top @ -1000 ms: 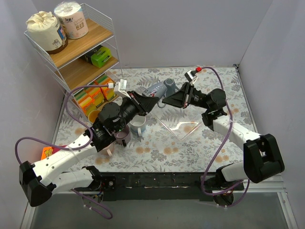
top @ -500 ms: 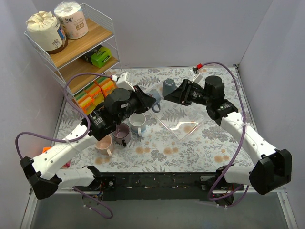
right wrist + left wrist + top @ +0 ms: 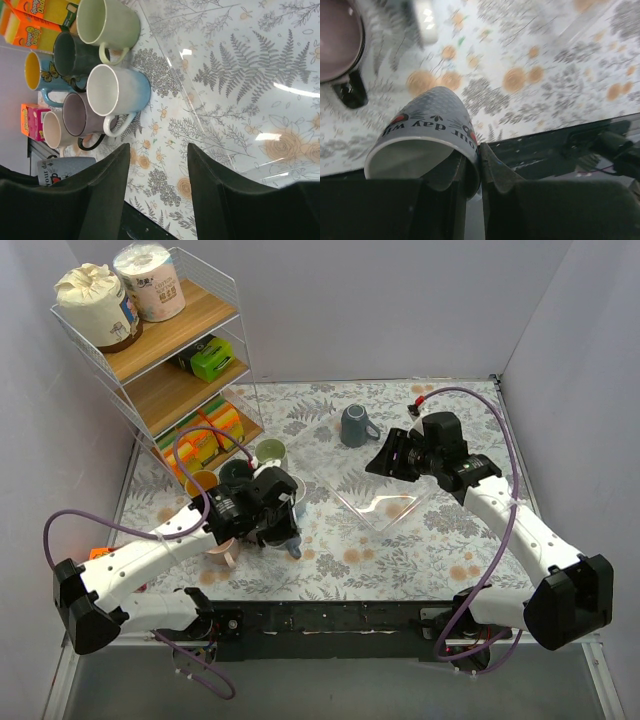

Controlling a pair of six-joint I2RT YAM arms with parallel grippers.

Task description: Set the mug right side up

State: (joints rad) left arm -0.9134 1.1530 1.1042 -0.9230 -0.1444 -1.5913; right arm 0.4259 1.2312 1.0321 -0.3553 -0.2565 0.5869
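A grey-blue mug (image 3: pixel 427 130) with black lettering is pinched by its wall in my left gripper (image 3: pixel 474 160), one finger inside the rim and one outside. It lies tilted on its side, mouth toward the wrist camera, low over the floral table near the front left. From above, the left gripper (image 3: pixel 288 532) covers most of this mug (image 3: pixel 294 544). My right gripper (image 3: pixel 158 150) is open and empty, hovering at the clear tray's far edge (image 3: pixel 385 458). A dark grey mug (image 3: pixel 352 425) stands upside down at the back.
Several upright mugs cluster left of centre, among them a white-blue one (image 3: pixel 117 92), a purple one (image 3: pixel 82 115) and a green one (image 3: pixel 270 452). A clear plastic tray (image 3: pixel 380 502) lies mid-table. A wire shelf (image 3: pixel 160 360) with sponges stands at the back left.
The right gripper opened and drew back to the right. The left arm carried the grey-blue mug from mid-table down to the front left.
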